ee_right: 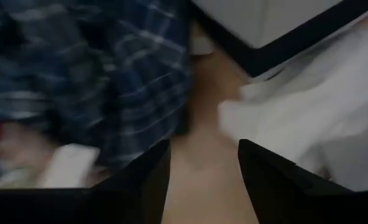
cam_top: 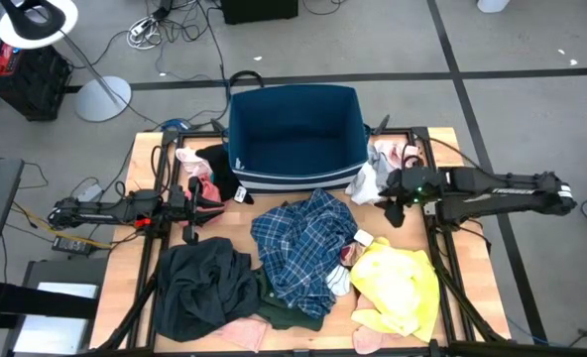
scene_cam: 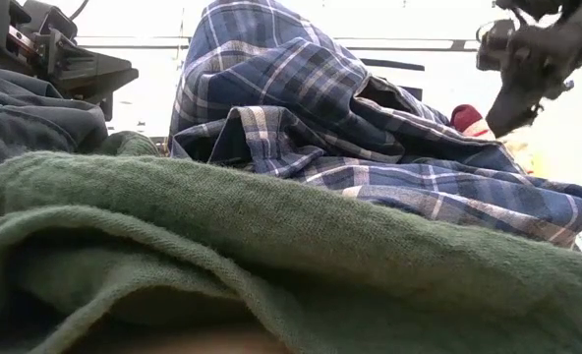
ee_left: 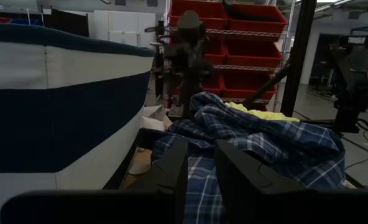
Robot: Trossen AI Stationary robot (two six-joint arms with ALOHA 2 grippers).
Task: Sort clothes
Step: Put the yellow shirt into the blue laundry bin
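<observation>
Spanning the scene, table: wooden top, garments spread over its near and middle parts.
Bin: dark blue with white stripes, at the far middle edge of the table.
Plaid shirt: blue-white, crumpled in the middle, just in front of the bin.
Dark grey garment: heaped near-left, touching the dark green top.
Yellow piece: near-right, beside the plaid shirt.
White cloth: bunched at the bin's right corner.
Pink item: at the near edge.
Right gripper: above bare wood between the white cloth and the plaid shirt; fingers parted, nothing between them.
Left gripper: left of the plaid shirt, by small pink items; fingers stand apart with an empty gap.
</observation>
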